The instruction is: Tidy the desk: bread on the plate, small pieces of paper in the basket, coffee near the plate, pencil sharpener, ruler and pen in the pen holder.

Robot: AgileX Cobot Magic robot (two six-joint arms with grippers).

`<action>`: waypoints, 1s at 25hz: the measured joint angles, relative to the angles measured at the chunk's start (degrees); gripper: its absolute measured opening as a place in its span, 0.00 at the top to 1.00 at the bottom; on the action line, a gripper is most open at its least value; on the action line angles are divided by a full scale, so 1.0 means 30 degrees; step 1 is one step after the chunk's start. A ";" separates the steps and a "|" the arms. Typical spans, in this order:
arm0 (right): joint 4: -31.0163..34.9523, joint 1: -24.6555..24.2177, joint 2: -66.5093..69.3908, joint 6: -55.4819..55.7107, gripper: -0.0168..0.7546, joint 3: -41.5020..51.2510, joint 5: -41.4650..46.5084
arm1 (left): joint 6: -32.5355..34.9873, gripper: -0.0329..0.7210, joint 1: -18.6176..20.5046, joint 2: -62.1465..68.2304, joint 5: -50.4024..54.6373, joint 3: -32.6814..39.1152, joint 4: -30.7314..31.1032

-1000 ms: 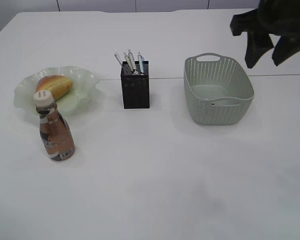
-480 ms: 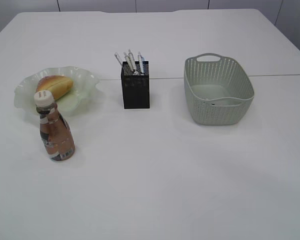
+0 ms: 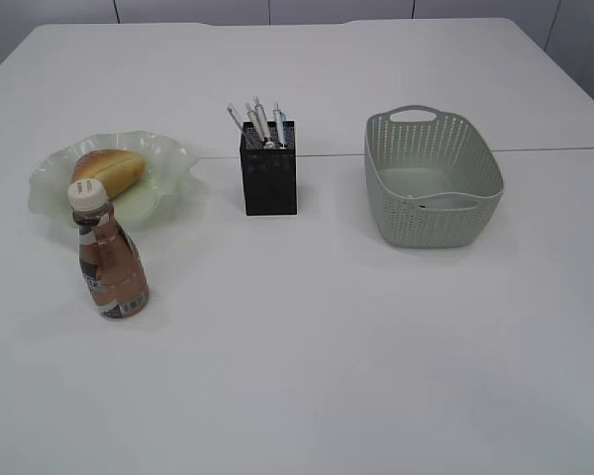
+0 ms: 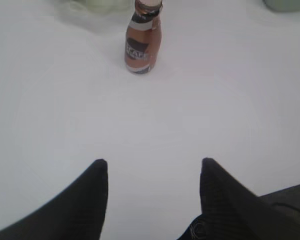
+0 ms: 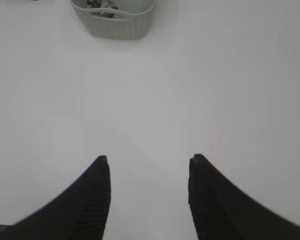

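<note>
In the exterior view, the bread is seen on the plate, the coffee just before it, and the pen holder and basket rightward. In the left wrist view, the left gripper is held open and empty, the coffee well ahead of its jaws. In the right wrist view, the right gripper is likewise spread and empty, the basket, with paper pieces inside, far ahead, slightly left.
</note>
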 joint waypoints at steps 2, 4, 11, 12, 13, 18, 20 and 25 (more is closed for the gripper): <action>-0.0464 0.0000 -0.1393 -0.0011 0.49 0.0189 0.0080 | -0.0101 0.38 0.0000 -0.1071 0.0394 0.0000 0.0084; -0.0609 0.0000 -0.2508 -0.0011 0.49 0.0221 0.0108 | -0.0257 0.38 0.0000 -0.2051 0.0876 0.0000 0.0213; 0.1274 0.0000 -0.6274 -0.0011 0.49 0.0362 0.0201 | -0.0731 0.38 0.0000 -0.5357 0.2285 0.0000 0.1239; 0.1462 0.0000 -0.6828 -0.0011 0.49 0.0537 0.0247 | -0.0765 0.38 0.0000 -0.5837 0.2313 0.0000 0.1341; 0.1556 0.0000 -0.7284 -0.0011 0.49 0.0799 0.0247 | -0.0766 0.38 0.0000 -0.6313 0.2361 0.0000 0.1371; 0.1923 0.0000 -0.9983 -0.0126 0.50 0.2427 0.0276 | -0.0766 0.38 0.0000 -0.8634 0.2358 0.0098 0.1422; 0.1992 0.0000 -1.0995 -0.0169 0.51 0.3239 0.0287 | -0.0766 0.38 0.0000 -0.9401 0.2367 0.0505 0.1422; 0.2003 0.0000 -1.3163 -0.0363 0.57 0.6442 0.0319 | -0.0766 0.38 0.0000 -0.9657 0.2492 0.2760 0.1592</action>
